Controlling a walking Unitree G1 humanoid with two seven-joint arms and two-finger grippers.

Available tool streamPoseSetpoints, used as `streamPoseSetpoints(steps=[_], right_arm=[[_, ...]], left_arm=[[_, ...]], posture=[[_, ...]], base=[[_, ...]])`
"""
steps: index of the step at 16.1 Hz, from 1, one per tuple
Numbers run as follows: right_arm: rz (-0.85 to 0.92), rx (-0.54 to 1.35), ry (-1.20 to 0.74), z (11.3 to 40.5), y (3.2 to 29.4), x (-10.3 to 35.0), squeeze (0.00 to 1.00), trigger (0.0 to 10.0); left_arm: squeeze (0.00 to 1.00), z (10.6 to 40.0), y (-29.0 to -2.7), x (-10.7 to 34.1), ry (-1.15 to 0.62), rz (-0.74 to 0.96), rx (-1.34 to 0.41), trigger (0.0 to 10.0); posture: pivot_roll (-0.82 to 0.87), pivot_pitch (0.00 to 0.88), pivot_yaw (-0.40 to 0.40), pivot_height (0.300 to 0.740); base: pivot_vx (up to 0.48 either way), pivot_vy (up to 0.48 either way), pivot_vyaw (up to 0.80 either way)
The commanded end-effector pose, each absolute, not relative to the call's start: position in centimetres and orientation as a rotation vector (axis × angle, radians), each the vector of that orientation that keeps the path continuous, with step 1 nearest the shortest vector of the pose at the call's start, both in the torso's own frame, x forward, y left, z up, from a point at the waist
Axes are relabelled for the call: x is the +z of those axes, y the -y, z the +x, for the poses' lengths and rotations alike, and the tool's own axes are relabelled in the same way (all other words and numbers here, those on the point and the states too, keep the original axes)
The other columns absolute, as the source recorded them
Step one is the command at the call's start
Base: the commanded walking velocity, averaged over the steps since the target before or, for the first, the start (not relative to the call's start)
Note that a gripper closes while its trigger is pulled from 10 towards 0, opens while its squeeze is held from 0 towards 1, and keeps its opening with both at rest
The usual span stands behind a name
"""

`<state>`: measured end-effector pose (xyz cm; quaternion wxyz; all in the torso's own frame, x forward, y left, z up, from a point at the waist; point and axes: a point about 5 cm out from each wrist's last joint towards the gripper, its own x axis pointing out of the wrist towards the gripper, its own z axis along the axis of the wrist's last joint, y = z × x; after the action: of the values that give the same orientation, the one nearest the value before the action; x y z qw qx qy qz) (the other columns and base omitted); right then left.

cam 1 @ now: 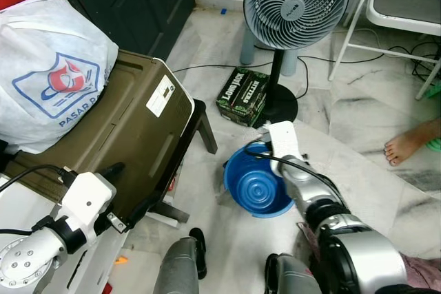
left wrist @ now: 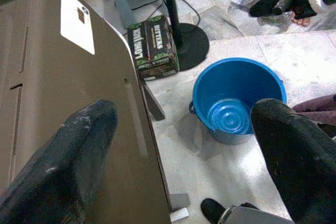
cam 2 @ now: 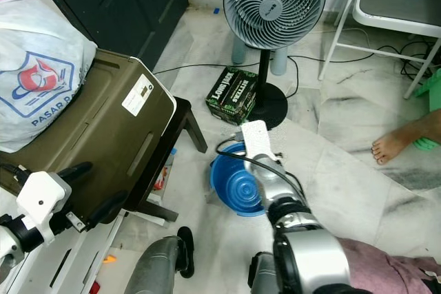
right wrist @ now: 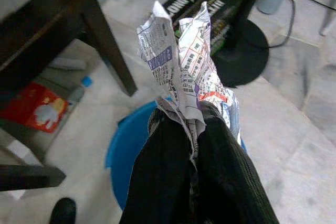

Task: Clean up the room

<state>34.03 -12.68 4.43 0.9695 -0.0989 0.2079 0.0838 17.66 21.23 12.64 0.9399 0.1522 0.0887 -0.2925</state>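
A crumpled sheet of newspaper sticks up from my right gripper, whose black fingers are shut on it. That gripper hangs over the far rim of an empty blue bucket standing on the marble floor, and its white wrist unit shows above the bucket. My left gripper is open with its fingers wide apart and nothing between them. It hovers at the lower left, by the edge of an olive-brown plastic panel.
A standing fan and a green carton sit just beyond the bucket, with cables on the floor. A white printed bag lies on the panel. A person's bare foot is at right, near a white folding chair.
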Motion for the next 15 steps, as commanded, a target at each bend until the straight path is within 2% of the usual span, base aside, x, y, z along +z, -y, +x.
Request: streamPoseSetpoints(steps=[1, 7, 8, 9, 10, 15], right_arm=[[-0.207, 0.194, -0.445, 33.6, 12.1, 3.7, 0.0, 10.0], [-0.18, 0.196, -0.43, 33.8, 11.8, 4.1, 0.0, 10.0], [-0.173, 0.205, -0.422, 33.9, 11.6, 4.2, 0.02, 10.0], [-0.172, 0.204, -0.417, 34.0, 11.6, 4.3, 0.92, 10.0], [-0.173, 0.201, -0.413, 34.0, 11.6, 4.4, 1.0, 10.0], [-0.175, 0.195, -0.403, 34.1, 11.9, 4.5, 1.0, 10.0]], left_arm=[[0.0, 17.5, -21.9, 12.2, -0.213, 0.329, -0.58, 10.0], [0.0, 17.1, -22.6, 10.9, -0.232, 0.327, -0.571, 10.0], [0.0, 17.0, -22.8, 10.1, -0.24, 0.324, -0.571, 10.0], [0.0, 17.0, -23.1, 9.5, -0.249, 0.324, -0.57, 10.0], [0.0, 17.0, -23.3, 8.9, -0.255, 0.323, -0.567, 10.0], [0.0, 16.7, -24.2, 6.2, -0.288, 0.317, -0.553, 10.0]], posture=[[0.3, 0.297, 0.141, 0.74], [0.3, 0.301, 0.141, 0.74], [0.29, 0.3, 0.139, 0.74], [0.29, 0.3, 0.137, 0.74], [0.29, 0.3, 0.136, 0.74], [0.29, 0.297, 0.13, 0.74]], base=[[0.0, 0.0, 0.0], [0.0, 0.0, 0.0], [0.0, 0.0, 0.0], [0.0, 0.0, 0.0], [0.0, 0.0, 0.0], [0.0, 0.0, 0.0]])
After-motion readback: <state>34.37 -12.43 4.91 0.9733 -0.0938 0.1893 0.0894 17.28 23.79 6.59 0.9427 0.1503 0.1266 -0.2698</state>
